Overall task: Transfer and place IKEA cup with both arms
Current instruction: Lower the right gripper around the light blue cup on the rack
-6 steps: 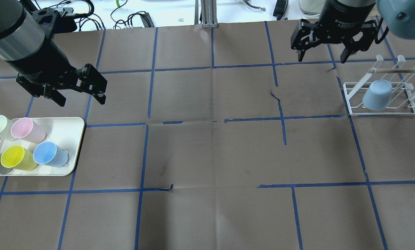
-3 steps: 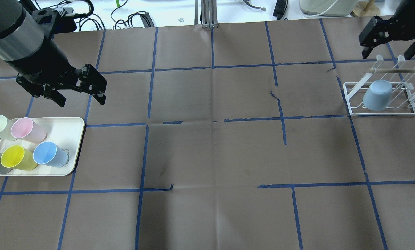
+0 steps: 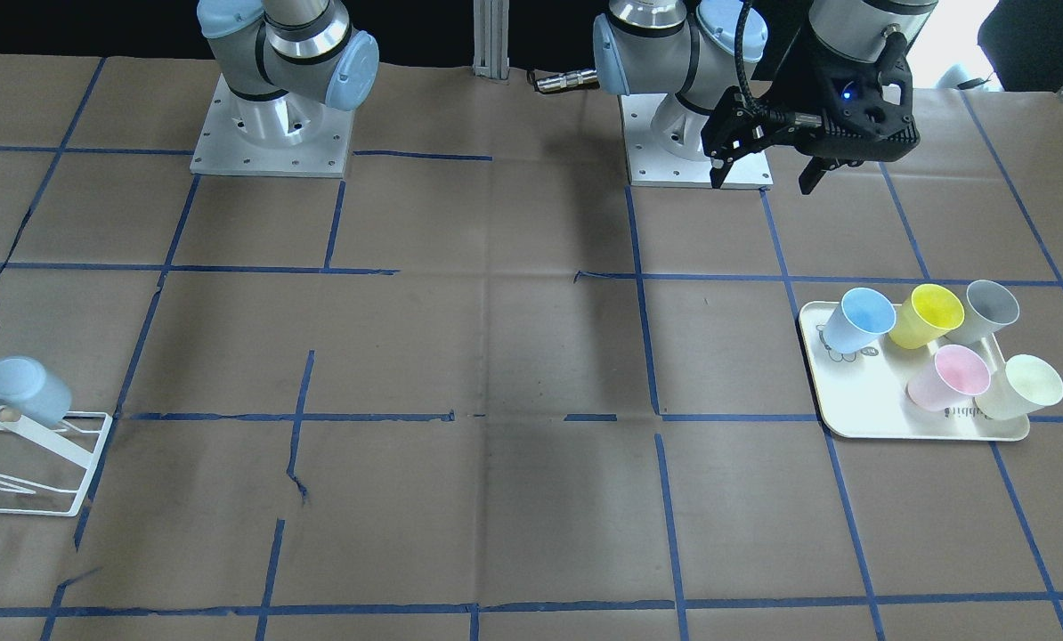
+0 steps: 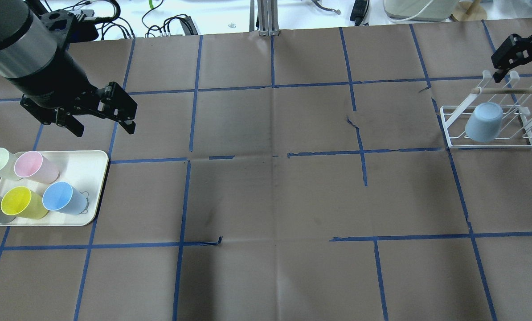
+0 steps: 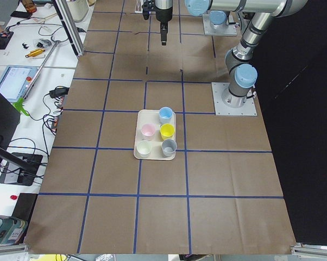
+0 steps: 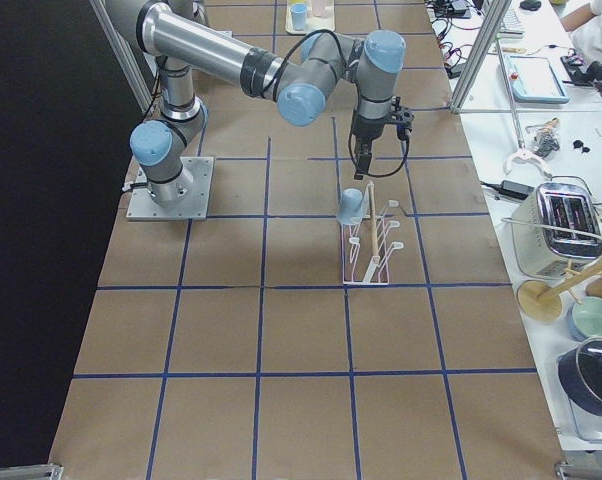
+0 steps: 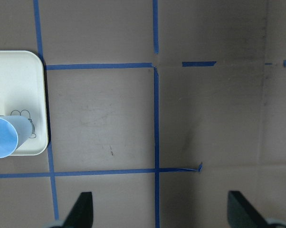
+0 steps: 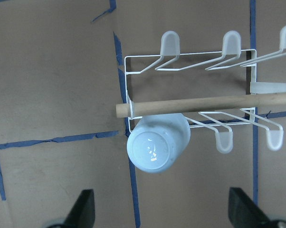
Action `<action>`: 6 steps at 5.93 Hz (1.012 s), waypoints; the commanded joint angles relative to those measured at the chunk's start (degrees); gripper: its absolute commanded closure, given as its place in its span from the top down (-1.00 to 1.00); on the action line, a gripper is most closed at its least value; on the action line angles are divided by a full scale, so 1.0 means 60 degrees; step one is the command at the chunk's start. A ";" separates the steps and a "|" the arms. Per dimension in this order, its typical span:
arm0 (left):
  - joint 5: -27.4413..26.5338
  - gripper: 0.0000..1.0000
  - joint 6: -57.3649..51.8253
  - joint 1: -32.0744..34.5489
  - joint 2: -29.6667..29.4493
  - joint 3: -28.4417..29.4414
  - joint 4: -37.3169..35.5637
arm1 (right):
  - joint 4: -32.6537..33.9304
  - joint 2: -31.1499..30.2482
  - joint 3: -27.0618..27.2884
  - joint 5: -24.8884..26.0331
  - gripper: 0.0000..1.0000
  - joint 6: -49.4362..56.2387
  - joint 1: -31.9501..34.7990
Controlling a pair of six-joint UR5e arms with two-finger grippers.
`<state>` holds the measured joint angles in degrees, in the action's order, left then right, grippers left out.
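IKEA cup [image 4: 484,122]: smooth tapered tumbler, inverted on white wire rack [image 4: 448,129], right edge. Right gripper [image 4: 523,71] above rack, fingers wide apart, empty. Left gripper [image 4: 103,128], upper left beside tray [image 4: 97,178], likewise. Brown paper table [image 4: 275,196] spans between.

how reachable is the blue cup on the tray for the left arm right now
Probably yes. The left pincer is open and empty, hanging over the table just past the tray. The blue cup stands at the tray's edge nearest the table's middle, with the yellow cup close on one side.
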<state>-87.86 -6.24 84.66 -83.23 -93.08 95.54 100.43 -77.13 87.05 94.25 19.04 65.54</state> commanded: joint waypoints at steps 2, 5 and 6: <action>0.0010 0.97 0.0000 0.0010 -0.0016 0.0000 0.0000 | 0.2648 0.0361 0.2037 -0.0035 1.00 0.0108 -0.0010; 0.0010 0.97 0.0000 0.0010 -0.0001 0.0000 0.0000 | 0.3271 0.0390 0.2615 0.0038 1.00 0.0533 -0.0010; 0.0010 0.97 0.0000 0.0010 -0.0015 0.0000 0.0000 | 0.3271 0.0404 0.2601 0.0053 0.97 0.0737 -0.0010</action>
<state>-87.80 -6.24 84.73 -83.28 -93.08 95.54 119.95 -74.78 102.63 94.49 22.49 65.48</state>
